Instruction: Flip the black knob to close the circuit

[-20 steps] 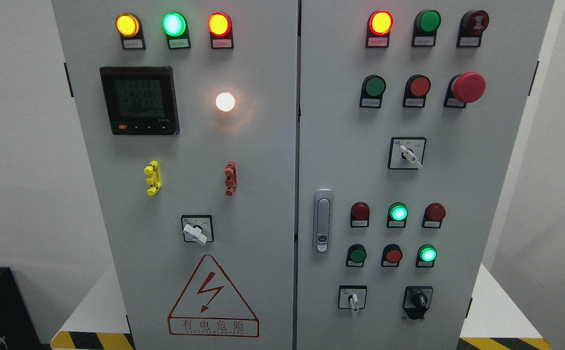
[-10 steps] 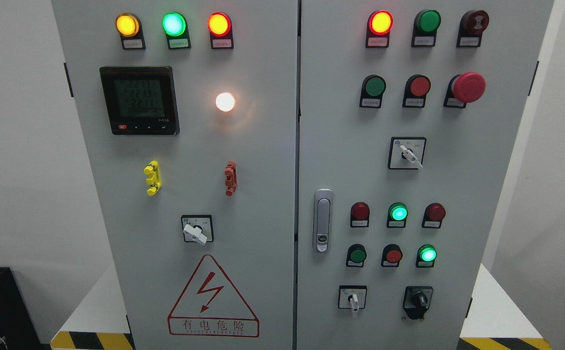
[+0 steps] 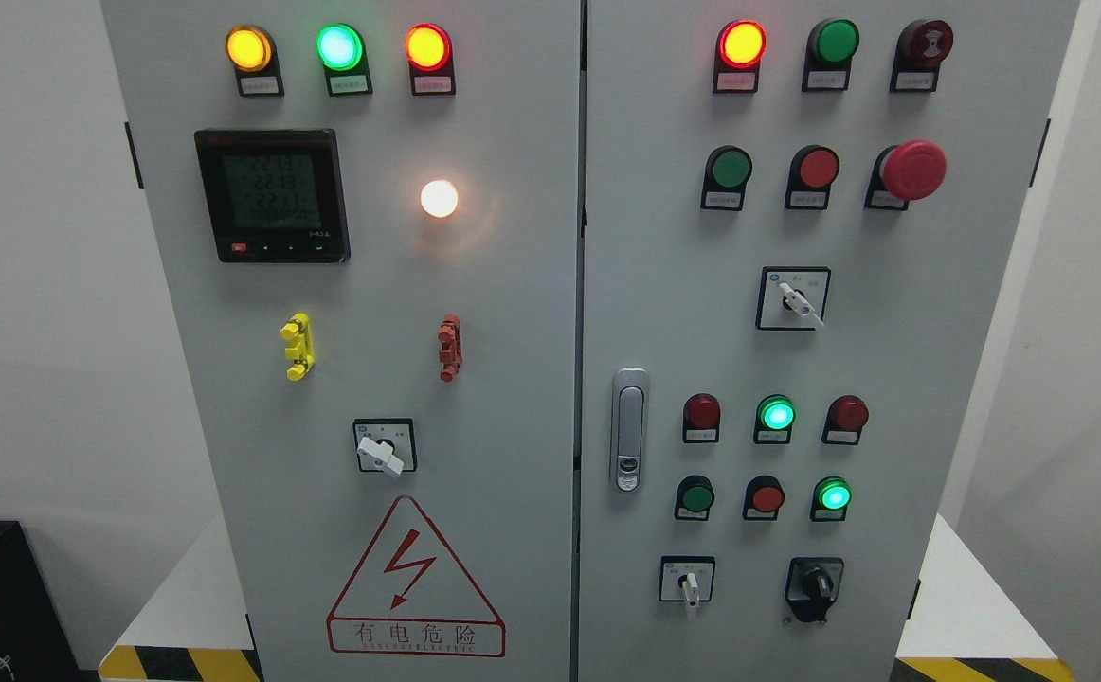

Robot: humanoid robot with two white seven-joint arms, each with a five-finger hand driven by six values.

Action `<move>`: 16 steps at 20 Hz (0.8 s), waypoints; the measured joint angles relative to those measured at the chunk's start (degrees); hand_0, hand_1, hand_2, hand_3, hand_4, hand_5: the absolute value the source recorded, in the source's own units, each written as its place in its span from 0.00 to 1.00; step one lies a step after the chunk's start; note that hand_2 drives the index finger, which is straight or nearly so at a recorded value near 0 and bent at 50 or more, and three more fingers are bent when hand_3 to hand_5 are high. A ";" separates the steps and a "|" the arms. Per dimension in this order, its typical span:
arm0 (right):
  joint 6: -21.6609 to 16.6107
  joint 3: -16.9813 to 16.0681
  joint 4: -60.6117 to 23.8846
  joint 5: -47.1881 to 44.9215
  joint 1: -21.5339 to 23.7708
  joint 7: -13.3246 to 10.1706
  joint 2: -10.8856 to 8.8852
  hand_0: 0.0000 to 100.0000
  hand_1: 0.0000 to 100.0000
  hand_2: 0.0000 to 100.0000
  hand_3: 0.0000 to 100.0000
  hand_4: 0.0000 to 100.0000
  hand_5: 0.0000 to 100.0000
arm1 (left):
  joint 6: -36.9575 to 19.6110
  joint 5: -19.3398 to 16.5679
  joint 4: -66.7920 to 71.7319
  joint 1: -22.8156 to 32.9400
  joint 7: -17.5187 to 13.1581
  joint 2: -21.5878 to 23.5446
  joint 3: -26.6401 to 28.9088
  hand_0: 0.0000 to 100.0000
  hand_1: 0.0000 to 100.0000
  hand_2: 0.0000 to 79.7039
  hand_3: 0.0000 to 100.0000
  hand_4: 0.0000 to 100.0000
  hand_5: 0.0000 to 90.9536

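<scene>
nothing has changed on the panel over the last second, neither robot hand is in view (so their state can't be told), and the black knob (image 3: pixel 814 587) sits untouched at the right door's lower right, so the flip isn't started.

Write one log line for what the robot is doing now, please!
stage: before reach | black knob: untouched, lower right of right door | hands: none in view

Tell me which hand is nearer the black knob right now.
Neither can be called: no hand or arm shows in the head view. The black knob sits untouched at the lower right of the right door.
</scene>
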 measured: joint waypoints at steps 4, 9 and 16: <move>4.43 -0.31 -3.24 6.29 -1.54 0.57 0.49 0.00 0.07 0.78 0.93 0.73 0.73 | 0.00 0.00 0.00 0.00 0.00 0.00 0.00 0.00 0.00 0.00 0.00 0.00 0.00; 8.49 -0.51 -6.48 12.20 -3.76 0.67 0.99 0.00 0.08 0.78 0.93 0.74 0.73 | 0.00 0.00 0.00 0.00 0.00 0.00 0.00 0.00 0.00 0.00 0.00 0.00 0.00; 13.63 -0.62 -9.23 18.41 -6.97 0.86 1.54 0.00 0.10 0.78 0.93 0.74 0.73 | 0.00 0.00 0.00 0.00 0.00 0.00 0.00 0.00 0.00 0.00 0.00 0.00 0.00</move>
